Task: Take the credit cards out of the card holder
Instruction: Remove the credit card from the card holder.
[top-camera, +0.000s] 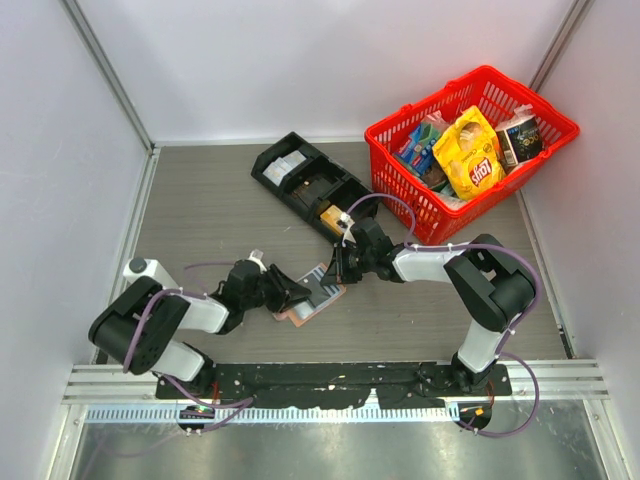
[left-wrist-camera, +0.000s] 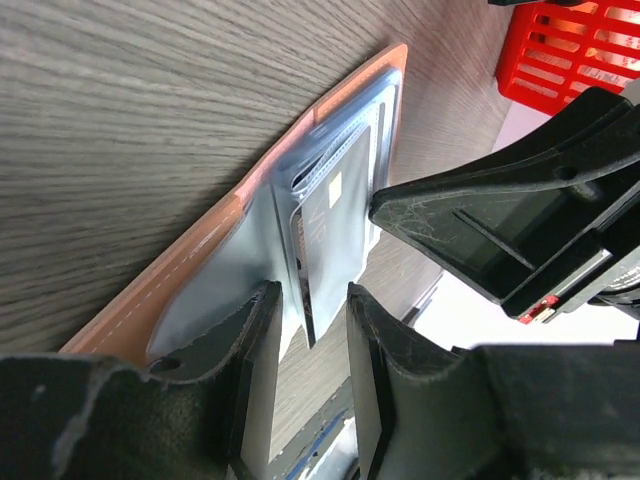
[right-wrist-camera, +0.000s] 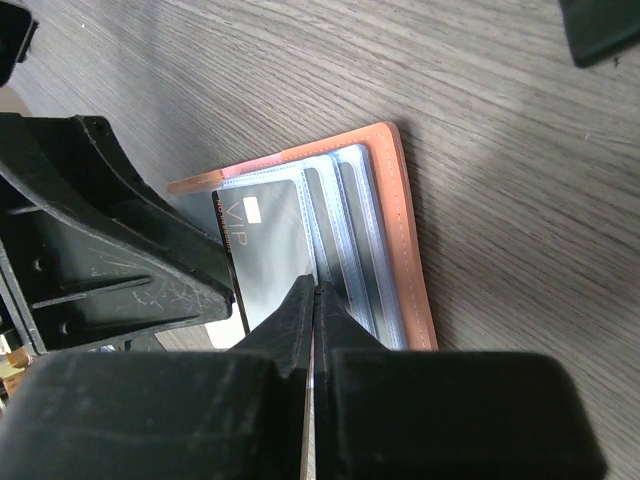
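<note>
Right wrist view: dark VIP card (right-wrist-camera: 265, 260) not yet out of open salmon-pink leather-like card holder (right-wrist-camera: 410, 230); right gripper (right-wrist-camera: 314, 292) closed, left gripper (left-wrist-camera: 308, 300) parted.

Your enclosure: grey wood-grain surface (top-camera: 200, 190); plain white walls (top-camera: 300, 60) on three sides; aluminium corner posts (top-camera: 107, 70); slotted aluminium rail (top-camera: 560, 378) along your near edge; even, diffuse light, soft shadows.

We see the salmon card holder (top-camera: 312, 303) lying open, flat on the surface (top-camera: 200, 210), a dark VIP card (right-wrist-camera: 270, 255) against its pale blue sleeves.
</note>
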